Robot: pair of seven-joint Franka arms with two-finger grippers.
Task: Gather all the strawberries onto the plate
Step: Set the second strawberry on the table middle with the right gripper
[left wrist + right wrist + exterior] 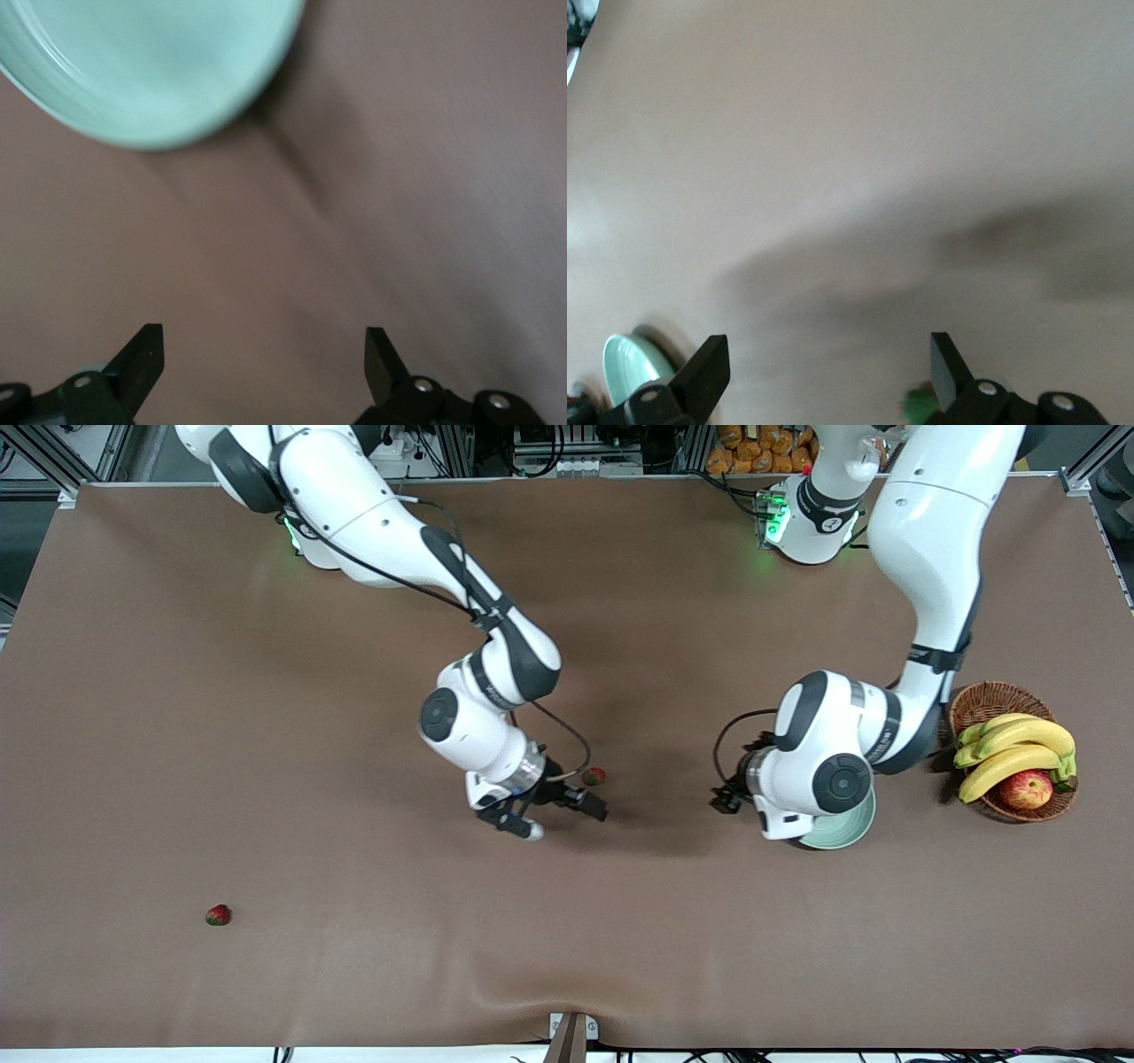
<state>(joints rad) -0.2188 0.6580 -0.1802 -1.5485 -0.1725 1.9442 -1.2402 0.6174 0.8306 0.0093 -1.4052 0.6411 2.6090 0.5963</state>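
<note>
One strawberry [594,776], small and red with a green cap, sits mid-table right beside my right gripper [558,815], which is open and holds nothing. In the right wrist view its green cap [921,405] shows as a blur against one finger [946,367]. A second strawberry [218,914] lies alone toward the right arm's end of the table, nearer the front camera. The pale mint-green plate [846,828] is mostly hidden under the left arm's wrist. My left gripper [726,799] hangs open beside it, over bare table. The left wrist view has the plate [159,62] ahead of the open fingers [142,359].
A brown wicker basket [992,700] with bananas [1019,748] and a red-yellow apple [1026,788] stands at the left arm's end of the table, beside the plate. A brown cloth [354,957] covers the table.
</note>
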